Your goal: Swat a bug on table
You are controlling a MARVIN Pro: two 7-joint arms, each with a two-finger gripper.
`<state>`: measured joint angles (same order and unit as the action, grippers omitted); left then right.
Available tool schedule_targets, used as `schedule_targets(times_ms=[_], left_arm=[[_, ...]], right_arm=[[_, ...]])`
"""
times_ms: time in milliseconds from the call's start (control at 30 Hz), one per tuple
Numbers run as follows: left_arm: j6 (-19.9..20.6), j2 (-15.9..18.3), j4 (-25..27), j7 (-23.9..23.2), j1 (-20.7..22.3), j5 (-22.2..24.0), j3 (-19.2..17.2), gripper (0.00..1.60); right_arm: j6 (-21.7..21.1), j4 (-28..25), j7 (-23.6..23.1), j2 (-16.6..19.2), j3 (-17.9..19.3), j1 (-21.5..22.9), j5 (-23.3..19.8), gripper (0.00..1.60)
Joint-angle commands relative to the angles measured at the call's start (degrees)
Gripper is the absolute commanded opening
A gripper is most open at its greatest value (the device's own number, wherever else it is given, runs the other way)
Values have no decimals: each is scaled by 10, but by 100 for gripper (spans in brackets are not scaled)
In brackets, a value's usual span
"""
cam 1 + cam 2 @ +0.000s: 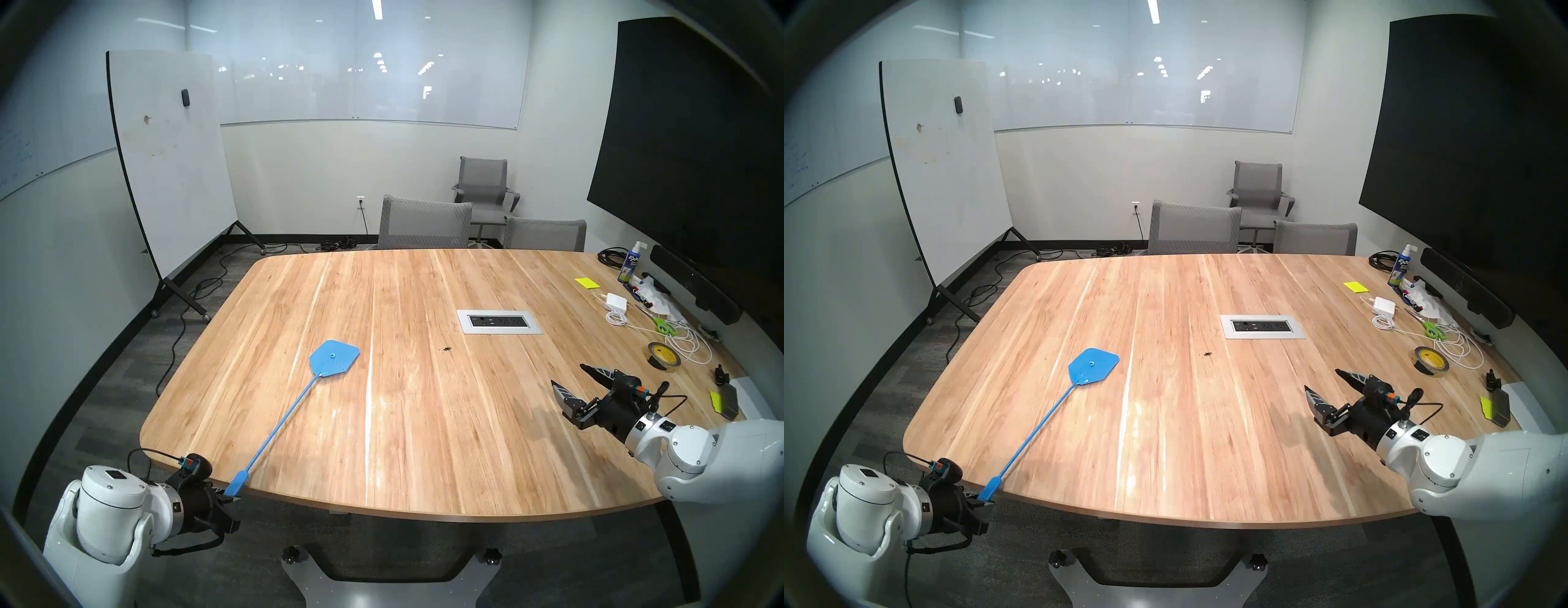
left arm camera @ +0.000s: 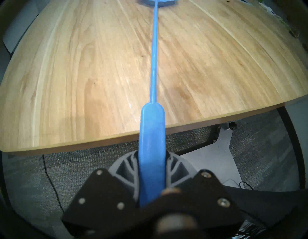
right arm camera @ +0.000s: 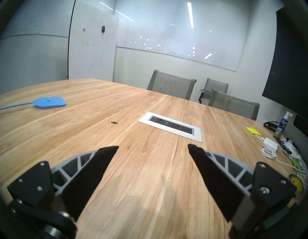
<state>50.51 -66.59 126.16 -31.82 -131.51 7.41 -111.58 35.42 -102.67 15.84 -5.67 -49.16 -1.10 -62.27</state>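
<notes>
The bug [image 1: 446, 349] is a tiny dark speck cluster on the wood table [image 1: 403, 424], just in front of the silver outlet panel [image 1: 499, 322]; it also shows in the right wrist view [image 3: 114, 123]. My left gripper [image 1: 227, 497] is shut on the handle of the blue swatter [image 1: 280, 420] at the table's near left edge. The swatter's head [image 1: 334, 355] is low over the table, left of the bug; I cannot tell whether it touches. My right gripper [image 1: 570, 375] is open and empty above the table, right of the bug.
Clutter lies along the table's right side: a tape roll [image 1: 664, 357], white cables and a charger [image 1: 616, 302], green scissors [image 1: 662, 326], a spray bottle [image 1: 628, 267], yellow notes [image 1: 587, 282]. Grey chairs [image 1: 424, 225] stand at the far edge. A whiteboard [image 1: 169, 161] stands far left.
</notes>
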Motion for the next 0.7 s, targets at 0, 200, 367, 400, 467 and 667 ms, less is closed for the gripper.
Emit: schedule_targets(times_ms=[0, 200, 367, 400, 467, 667], left_arm=[[-4, -3, 32, 2, 20, 5, -7, 0], [8, 19, 48, 7, 49, -7, 18, 0], [20, 36, 51, 8, 77, -11, 34, 0], [25, 40, 51, 9, 86, -13, 39, 0], [38, 54, 56, 6, 107, -9, 52, 0], [45, 64, 63, 5, 148, -5, 78, 0]], right_arm=[[1, 1, 0, -1, 4, 5, 1, 160], [1, 1, 0, -1, 4, 5, 1, 160], [1, 1, 0, -1, 4, 5, 1, 160], [1, 1, 0, -1, 4, 5, 1, 160], [1, 1, 0, -1, 4, 5, 1, 160], [1, 1, 0, -1, 4, 5, 1, 160]])
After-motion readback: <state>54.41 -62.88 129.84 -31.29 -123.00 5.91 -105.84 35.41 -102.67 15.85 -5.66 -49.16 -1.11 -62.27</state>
